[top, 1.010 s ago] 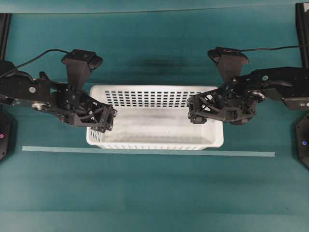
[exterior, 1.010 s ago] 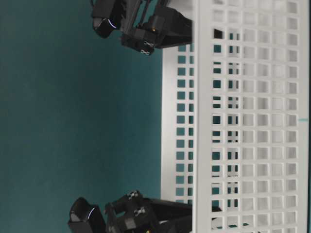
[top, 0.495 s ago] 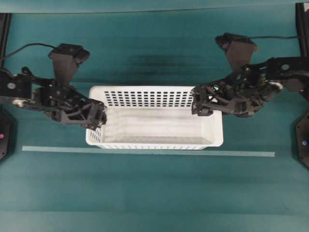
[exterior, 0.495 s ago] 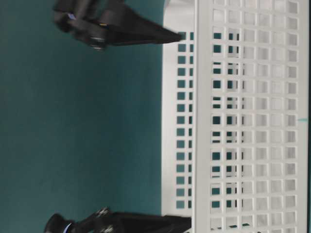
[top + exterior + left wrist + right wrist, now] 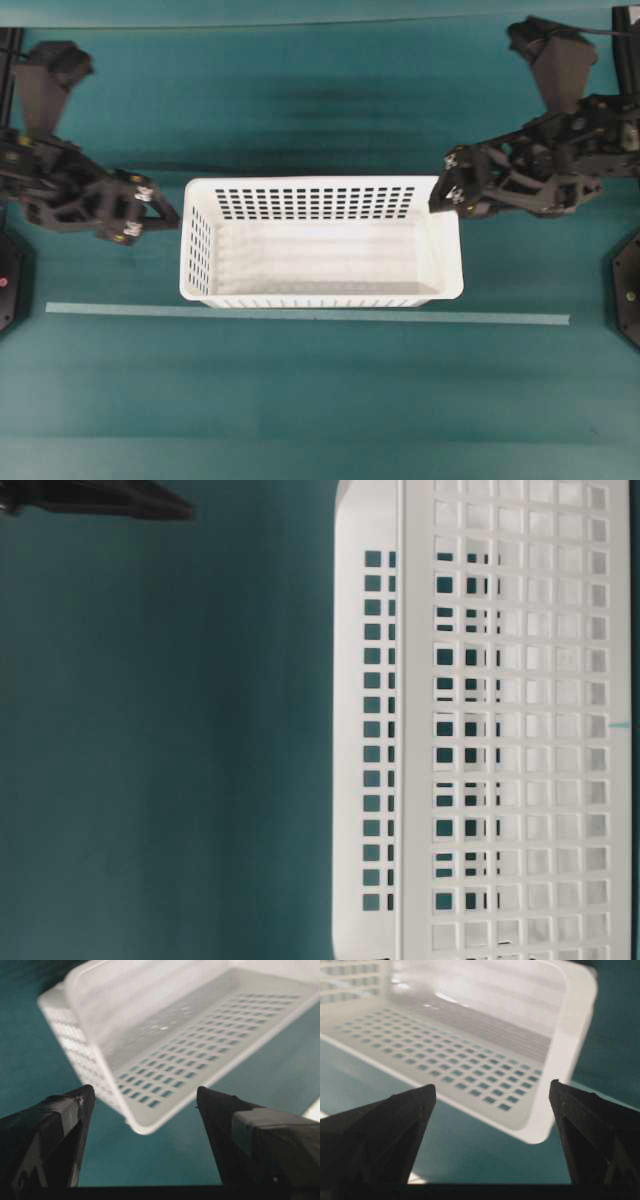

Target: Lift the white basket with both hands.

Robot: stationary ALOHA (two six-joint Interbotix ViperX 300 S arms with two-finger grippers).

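Note:
The white basket (image 5: 320, 297) rests flat on the teal table, mid-view from overhead, with nothing inside it. My left gripper (image 5: 150, 213) hovers just off its left end, open, not touching it. In the left wrist view the fingers (image 5: 65, 1110) frame the basket's near corner (image 5: 165, 1060) with a gap between them and it. My right gripper (image 5: 447, 185) is open by the basket's back right corner, above the rim. The right wrist view shows the right gripper (image 5: 492, 1090) empty, the basket's corner (image 5: 555, 1060) ahead of it. At table level the perforated wall (image 5: 500, 730) fills the right side.
A pale tape line (image 5: 300, 315) runs across the table just in front of the basket. Black arm bases sit at the left edge (image 5: 8, 280) and the right edge (image 5: 628, 290). A black arm part (image 5: 100, 498) pokes in at the table-level view's top left.
Both grippers have drawn back from inside the basket's ends, the left one leftward and the right one rightward and back. The basket has stayed in place on the table.

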